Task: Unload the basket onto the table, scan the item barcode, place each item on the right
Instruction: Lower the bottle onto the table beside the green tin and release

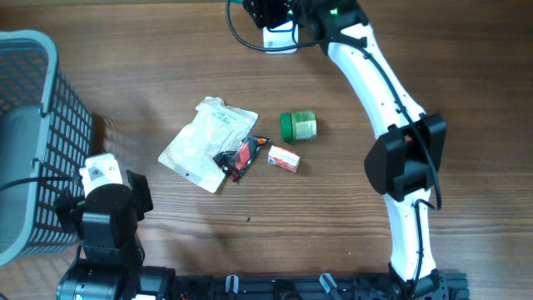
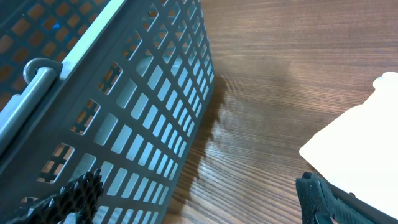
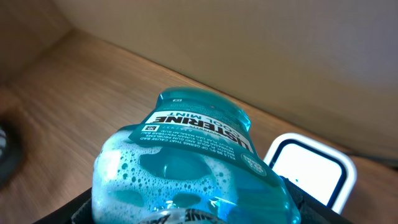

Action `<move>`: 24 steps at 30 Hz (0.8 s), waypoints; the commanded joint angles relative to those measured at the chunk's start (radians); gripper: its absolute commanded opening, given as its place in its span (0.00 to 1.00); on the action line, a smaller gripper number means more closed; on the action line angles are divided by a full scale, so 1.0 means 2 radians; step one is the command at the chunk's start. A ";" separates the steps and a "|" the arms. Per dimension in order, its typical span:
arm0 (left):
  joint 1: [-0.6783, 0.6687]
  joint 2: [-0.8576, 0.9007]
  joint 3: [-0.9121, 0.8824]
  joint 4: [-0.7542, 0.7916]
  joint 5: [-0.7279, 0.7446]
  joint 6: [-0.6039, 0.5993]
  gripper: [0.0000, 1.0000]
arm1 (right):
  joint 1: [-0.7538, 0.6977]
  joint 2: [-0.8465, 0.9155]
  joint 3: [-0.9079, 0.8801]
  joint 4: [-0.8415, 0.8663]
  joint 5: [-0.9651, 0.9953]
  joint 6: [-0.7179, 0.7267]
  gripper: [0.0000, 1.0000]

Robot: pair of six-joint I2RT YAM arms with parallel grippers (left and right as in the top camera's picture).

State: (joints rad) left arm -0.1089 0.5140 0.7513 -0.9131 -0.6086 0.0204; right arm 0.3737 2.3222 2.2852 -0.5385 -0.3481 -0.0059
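Observation:
A clear bottle of blue mouthwash (image 3: 193, 155) with a Listerine label fills the right wrist view. My right gripper (image 3: 189, 213) is shut on it, a black finger on each side of its body. The white barcode scanner (image 3: 309, 169) lies just beyond the bottle to the right, its pale window facing up. From overhead, the right gripper (image 1: 271, 12) is stretched to the table's far edge over the scanner (image 1: 279, 39), and the bottle is mostly hidden there. My left gripper (image 2: 196, 199) is open and holds nothing. It sits at the near left (image 1: 104, 193) beside the basket.
A grey mesh basket (image 1: 33, 142) (image 2: 93, 93) stands at the left edge. Mid-table lie a white pouch (image 1: 204, 142) (image 2: 360, 149), a black-and-red packet (image 1: 241, 156), a small red-and-white box (image 1: 283, 158) and a green jar (image 1: 298, 125).

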 commanded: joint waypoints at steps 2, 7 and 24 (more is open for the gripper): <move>0.004 0.000 0.001 0.001 -0.005 0.000 1.00 | -0.028 -0.001 0.005 0.003 -0.120 -0.117 0.66; 0.004 0.000 0.001 0.001 -0.005 0.000 1.00 | -0.054 0.042 0.005 0.055 -0.250 -0.137 0.68; 0.004 0.000 0.001 0.001 -0.005 0.000 1.00 | -0.108 0.150 0.005 0.239 -0.332 -0.096 0.65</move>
State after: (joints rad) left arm -0.1089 0.5140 0.7517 -0.9134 -0.6086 0.0204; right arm 0.1997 2.5881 2.2791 -0.1051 -0.9443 -0.2054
